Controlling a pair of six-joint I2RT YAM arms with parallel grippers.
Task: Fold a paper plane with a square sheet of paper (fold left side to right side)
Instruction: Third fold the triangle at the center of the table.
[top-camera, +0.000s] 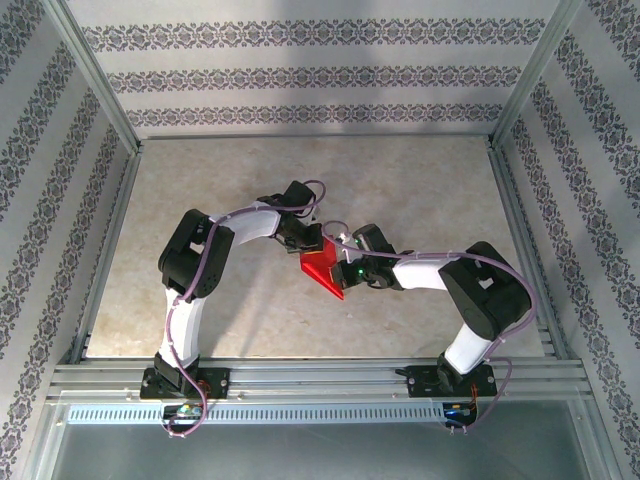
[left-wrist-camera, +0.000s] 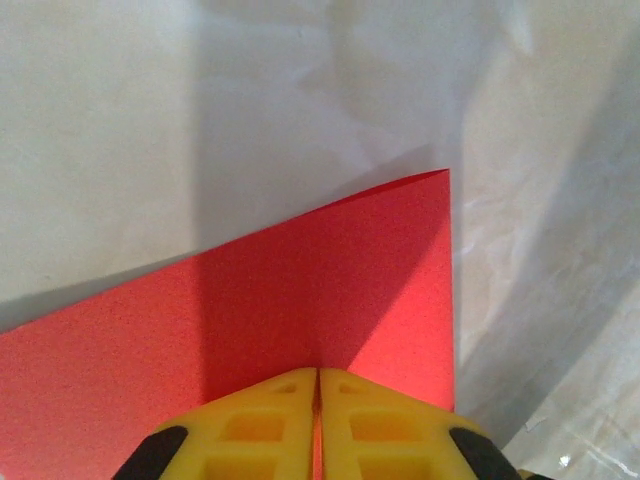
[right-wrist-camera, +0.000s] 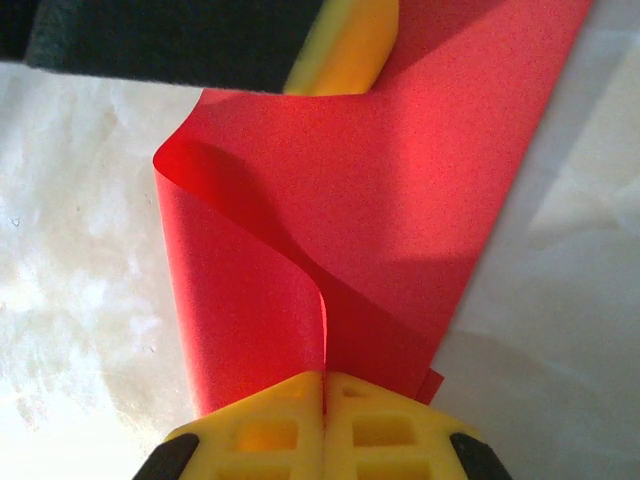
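Observation:
The square sheet of paper (top-camera: 322, 267) is bright red and lies folded under both grippers on the middle of the table. In the left wrist view my left gripper (left-wrist-camera: 318, 372) presses on the paper (left-wrist-camera: 330, 270), with a thin red strip between its yellow fingers (left-wrist-camera: 260, 425). A corner of the sheet points up and to the right. My right gripper (right-wrist-camera: 324, 375) is shut on the paper (right-wrist-camera: 400, 180), which curls over in a loose loop at the left. The left gripper's yellow finger (right-wrist-camera: 345, 55) rests on top of the paper there. From above, the left gripper (top-camera: 306, 243) and right gripper (top-camera: 347, 268) nearly meet.
The beige marbled table (top-camera: 300, 170) stretches behind and to both sides of the arms. Metal frame rails (top-camera: 320, 378) run along the near edge, and patterned walls (top-camera: 300, 75) close in the back and sides.

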